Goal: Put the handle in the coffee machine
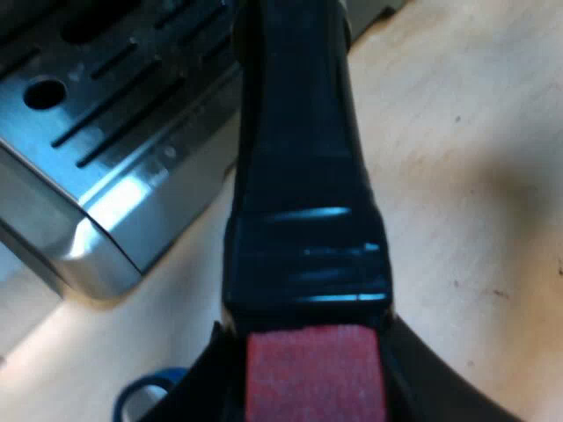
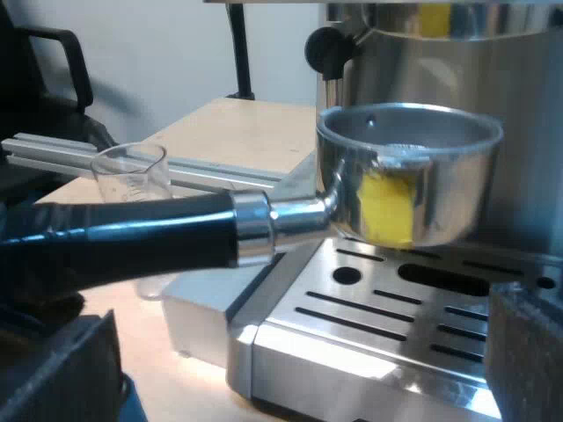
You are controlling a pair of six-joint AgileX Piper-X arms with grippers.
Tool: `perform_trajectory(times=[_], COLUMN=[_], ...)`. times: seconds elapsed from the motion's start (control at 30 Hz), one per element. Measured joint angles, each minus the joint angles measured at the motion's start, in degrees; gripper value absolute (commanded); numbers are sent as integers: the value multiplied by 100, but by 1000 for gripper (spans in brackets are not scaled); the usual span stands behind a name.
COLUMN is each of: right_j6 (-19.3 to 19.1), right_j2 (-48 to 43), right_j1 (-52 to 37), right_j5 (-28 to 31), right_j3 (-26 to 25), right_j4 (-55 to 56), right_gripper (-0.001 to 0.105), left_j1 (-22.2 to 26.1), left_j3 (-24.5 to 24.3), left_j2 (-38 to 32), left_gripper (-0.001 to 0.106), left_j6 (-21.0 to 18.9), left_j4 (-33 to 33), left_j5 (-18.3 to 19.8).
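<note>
Holder [image 2: 405,189] hung level at front of machine [image 2: 422,79], basket over drip tray [image 2: 369,325], not yet locked in; yellow patch [image 2: 387,207] on basket wall. Handle [image 1: 299,176] pointed away from machine. Your left gripper [image 1: 312,387] was clamped on handle at red end [image 1: 315,374], fingers [image 1: 422,369] hugging both sides. Your right gripper [image 2: 290,360] stood wide open, empty, nr tray. Beyond handle stood meas. glass [image 2: 132,171]; blue tamper [image 1: 145,400] lay on table [image 1: 457,176] by tray corner.
</note>
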Motion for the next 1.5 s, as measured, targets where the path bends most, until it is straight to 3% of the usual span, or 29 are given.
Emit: perform_trajectory(times=[0.27,0.53,0.67,0.87,1.03,1.17,1.33,1.5], right_j6=[-9,-9,-9,-130,-115,-109,-92,-92], right_j2=[0,0,0,0,0,0,0,12], right_j1=[0,0,0,-12,-12,-24,-74,-74], right_j5=[197,386,386,386,352,353,51,12], right_j3=[0,0,0,0,0,0,0,0], right_j4=[0,0,0,14,14,14,14,14], right_gripper=[84,84,84,84,84,84,84,84], left_j1=[0,0,0,97,710,868,875,875], left_j3=[0,0,0,0,0,0,0,0], left_j2=[0,0,0,245,660,894,1231,1370], left_gripper=[0,0,0,0,0,0,0,0], left_j6=[0,51,337,617,1006,1462,1565,1789], left_j4=[-134,-62,-19,-5,-9,-29,-65,-103], left_j5=[0,-301,-415,261,691,706,1043,1091])
